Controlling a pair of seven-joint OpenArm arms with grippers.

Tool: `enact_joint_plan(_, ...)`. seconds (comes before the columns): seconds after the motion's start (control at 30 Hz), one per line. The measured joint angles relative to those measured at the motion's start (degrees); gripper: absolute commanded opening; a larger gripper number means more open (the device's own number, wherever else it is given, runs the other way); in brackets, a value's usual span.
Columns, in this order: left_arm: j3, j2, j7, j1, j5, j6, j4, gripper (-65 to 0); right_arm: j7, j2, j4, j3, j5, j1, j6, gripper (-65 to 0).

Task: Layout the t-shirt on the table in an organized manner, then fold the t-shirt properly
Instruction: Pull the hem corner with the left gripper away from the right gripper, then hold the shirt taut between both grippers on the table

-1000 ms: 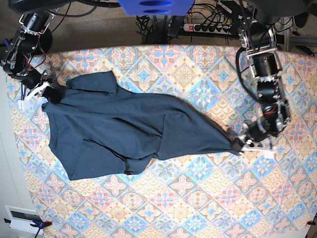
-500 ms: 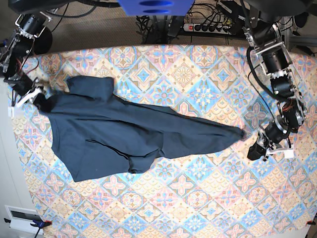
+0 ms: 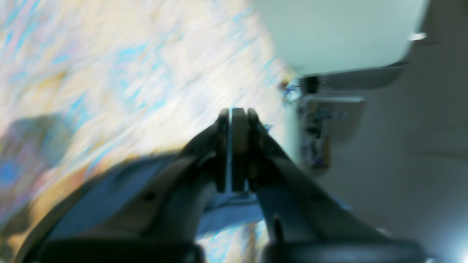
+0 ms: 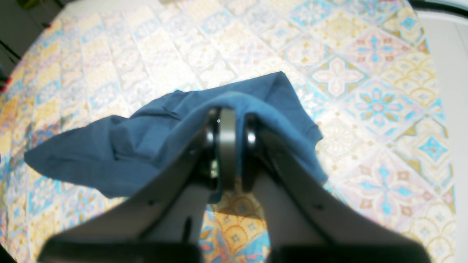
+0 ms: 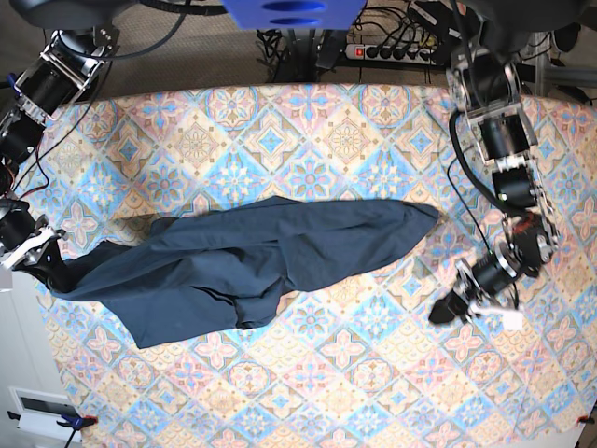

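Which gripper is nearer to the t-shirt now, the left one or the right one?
Right. The right gripper is shut on the t-shirt at its end by the table edge; the left gripper hangs apart from the other end.

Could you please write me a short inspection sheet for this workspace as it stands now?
Surface: table with patterned tile cloth.
Job's things: t-shirt bunched lengthwise, not laid flat, unfolded.
Clutter: nothing seen on the table.
Grippers: right gripper shut on t-shirt cloth at the table's edge; left gripper nearly closed, holding nothing, apart from the shirt.
Cables: power strip and wires behind the table; cable along the left arm.
Surroundings: floor beyond the table; white box at the near corner.
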Motion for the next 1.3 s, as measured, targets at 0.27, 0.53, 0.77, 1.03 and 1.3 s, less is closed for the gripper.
enact_joint_plan(0.27, -1.7, -1.0, 4.0, 14.3, -2.2, -0.1, 7.6, -21.2, -0.2, 0.0, -0.1, -1.0, -0.1, -0.4, 0.0, -64.2)
enact_joint_plan(0.53, -4.7, -1.2, 4.0, 16.0, -1.5, 0.1, 7.6, -20.4, 0.1, -0.2, -0.1, -4.3, -0.1, -0.4, 0.0, -64.2)
enact_joint_plan(0.77, -4.5, 0.3, 4.2, 18.0, -2.0, 0.1, 7.8, -20.4, 0.2, -0.2, -0.1, -4.3, -0.2, -0.4, 0.0, -64.2)
enact_joint_plan(1.03, -5.0, 0.1, 3.9, 22.6, -3.0, -0.1, 14.5, -20.4, 0.2, -0.2, -0.1, -4.1, 0.0, -0.4, 0.0, -64.2)
enact_joint_plan(1.3, -6.8, 0.5, 3.6, 17.3, -1.9, 0.2, 2.3, -20.4, -0.2, -0.2, -0.1, -4.2, -0.2, -0.4, 0.0, -64.2)
